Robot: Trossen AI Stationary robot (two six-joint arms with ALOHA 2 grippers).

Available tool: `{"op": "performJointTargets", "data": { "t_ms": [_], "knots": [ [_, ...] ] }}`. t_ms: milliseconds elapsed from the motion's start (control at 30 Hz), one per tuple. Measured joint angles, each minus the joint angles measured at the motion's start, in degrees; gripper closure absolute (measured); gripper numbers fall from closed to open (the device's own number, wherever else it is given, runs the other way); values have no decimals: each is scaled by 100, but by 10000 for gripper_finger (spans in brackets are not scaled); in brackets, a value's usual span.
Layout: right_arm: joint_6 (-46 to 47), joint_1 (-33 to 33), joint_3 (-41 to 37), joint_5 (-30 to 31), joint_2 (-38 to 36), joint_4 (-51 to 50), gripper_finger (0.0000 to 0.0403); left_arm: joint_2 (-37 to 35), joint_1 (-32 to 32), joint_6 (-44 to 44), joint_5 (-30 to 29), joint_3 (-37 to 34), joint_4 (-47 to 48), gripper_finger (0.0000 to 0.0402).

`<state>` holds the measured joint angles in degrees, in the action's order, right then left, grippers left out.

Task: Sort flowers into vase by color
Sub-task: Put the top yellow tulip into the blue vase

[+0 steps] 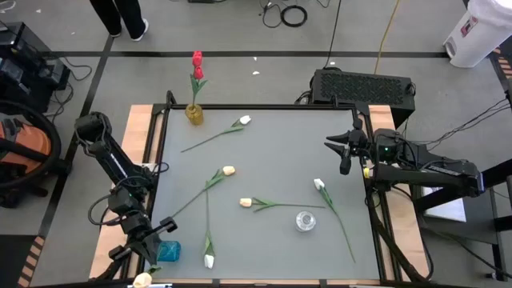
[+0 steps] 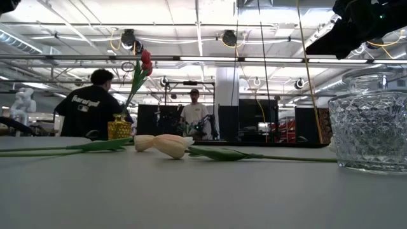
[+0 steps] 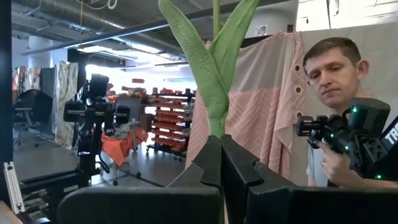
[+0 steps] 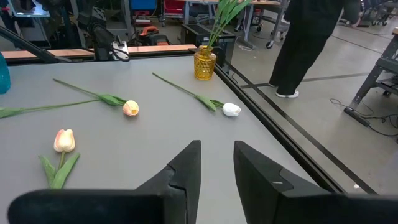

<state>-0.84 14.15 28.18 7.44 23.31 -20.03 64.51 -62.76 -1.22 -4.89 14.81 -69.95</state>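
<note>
Lying scattered across the gray table (image 1: 272,144), five tulips (image 1: 230,170) leave bare room between them. The left gripper (image 3: 220,163), off the near-left corner, clenches a tulip stem (image 3: 216,93); the right gripper (image 1: 342,149), fingers apart and empty, hovers at the right edge.

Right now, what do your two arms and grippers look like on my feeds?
Both arms are dark, jointed segments. The left arm runs in black links with cables trailing near its base. The right arm shows a small green light and a pale yellow mark near its wrist. Each gripper, left and right, has two matte black, wedge-shaped fingers.
</note>
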Motion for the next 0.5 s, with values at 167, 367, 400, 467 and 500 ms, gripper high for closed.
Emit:
{"op": "performJointTargets", "data": {
  "t_ms": [167, 367, 400, 467, 500],
  "knots": [
    [0, -2, 0, 0, 1, 0, 316, 0, 0, -102, -13, 0, -2, 402],
    [0, -1, 0, 0, 2, 0, 316, 0, 0, -139, 16, 0, -174, 401],
    [0, -1, 0, 0, 0, 0, 316, -2, 0, -136, 16, 0, -179, 402],
    [0, -1, 0, 0, 2, 0, 316, -2, 0, -127, 14, 0, -171, 402],
    [0, -1, 0, 0, 2, 0, 316, -2, 0, -126, 12, 0, -172, 402]
  ]
}}
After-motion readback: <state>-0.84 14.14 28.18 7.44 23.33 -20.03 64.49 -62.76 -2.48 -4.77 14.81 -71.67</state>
